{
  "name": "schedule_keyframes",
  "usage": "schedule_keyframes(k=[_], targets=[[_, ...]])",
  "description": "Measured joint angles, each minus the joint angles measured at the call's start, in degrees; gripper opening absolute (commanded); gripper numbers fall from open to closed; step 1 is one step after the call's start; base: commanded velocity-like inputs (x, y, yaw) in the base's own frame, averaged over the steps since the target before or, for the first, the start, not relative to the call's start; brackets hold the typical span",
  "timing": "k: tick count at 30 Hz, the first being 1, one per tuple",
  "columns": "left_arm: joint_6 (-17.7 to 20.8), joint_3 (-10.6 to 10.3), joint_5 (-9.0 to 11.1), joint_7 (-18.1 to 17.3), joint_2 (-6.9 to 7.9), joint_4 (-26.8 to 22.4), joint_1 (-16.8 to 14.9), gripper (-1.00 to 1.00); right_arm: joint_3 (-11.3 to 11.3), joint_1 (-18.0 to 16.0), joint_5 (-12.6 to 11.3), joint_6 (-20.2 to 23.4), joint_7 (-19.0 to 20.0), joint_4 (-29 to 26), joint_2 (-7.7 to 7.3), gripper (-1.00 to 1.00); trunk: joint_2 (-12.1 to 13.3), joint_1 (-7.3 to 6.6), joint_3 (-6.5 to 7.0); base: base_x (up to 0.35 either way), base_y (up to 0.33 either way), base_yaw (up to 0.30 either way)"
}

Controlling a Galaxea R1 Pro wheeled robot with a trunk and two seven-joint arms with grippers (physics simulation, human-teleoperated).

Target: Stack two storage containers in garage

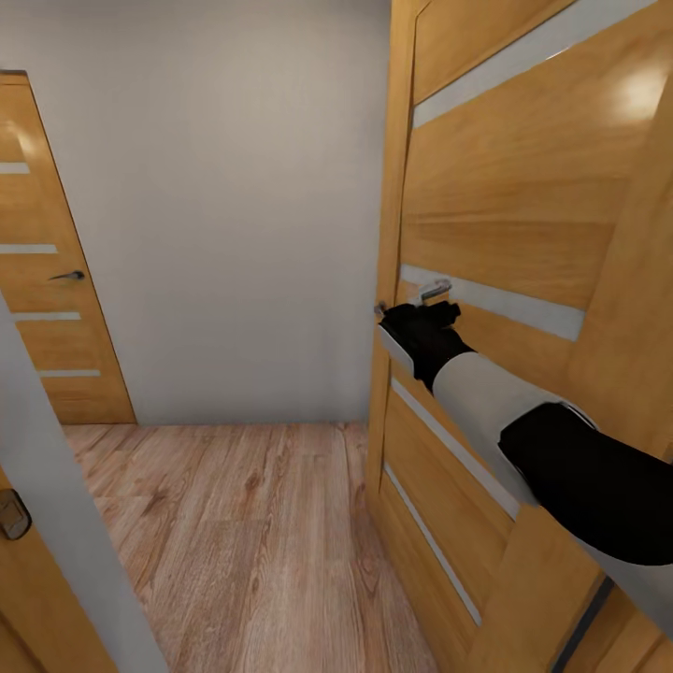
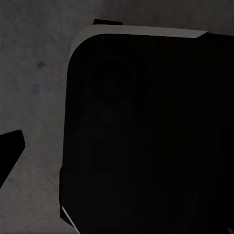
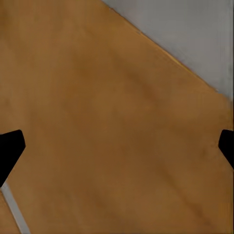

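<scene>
The two storage containers are out of view. My right arm reaches forward to a wooden door (image 1: 523, 187) with pale horizontal strips, on the right of the head view. My right gripper (image 1: 425, 322) is at the door's silver handle (image 1: 433, 291). In the right wrist view the right gripper (image 3: 117, 146) is open, its black fingertips (image 3: 9, 148) far apart against the bare wood of the door. The left wrist view shows one black fingertip (image 2: 9, 146) at the picture's edge, beside a dark rounded part of the robot (image 2: 146, 131) over a dim grey mottled surface.
I face a narrow hallway with a light wood-plank floor (image 1: 243, 542) and a pale wall (image 1: 224, 215) straight ahead. A second wooden door (image 1: 47, 280) with a dark handle stands at the left. A grey door edge (image 1: 56, 505) is close at the lower left.
</scene>
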Motion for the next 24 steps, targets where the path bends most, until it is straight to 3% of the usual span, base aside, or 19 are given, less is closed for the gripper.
schedule_keyframes(k=[7, 14, 19, 24], targets=[[0.00, 0.01, 0.00, 0.05, -0.05, 0.00, 0.00, 1.00, -0.12, 0.39, -1.22, -0.10, -1.58, -7.64, 0.00, 1.00, 0.00, 0.00, 0.00, 0.000, 0.000, 0.000], [0.00, -0.03, -0.01, 0.05, -0.06, 0.00, 0.00, 1.00, 0.02, 3.79, -3.45, 0.04, -3.49, -22.16, 0.00, 1.00, 0.00, 0.00, 0.00, 0.000, 0.000, 0.000], [0.00, -0.06, 0.01, 0.05, -0.06, 0.00, 0.00, 1.00, 0.04, 4.71, -5.91, 0.65, -4.15, -23.36, 0.00, 1.00, 0.00, 0.00, 0.00, 0.000, 0.000, 0.000], [0.00, -0.07, 0.02, 0.05, -0.06, 0.00, 0.00, 1.00, 0.20, 4.94, -6.42, 0.84, -4.07, -23.41, 0.00, 1.00, 0.00, 0.00, 0.00, 0.000, 0.000, 0.000]])
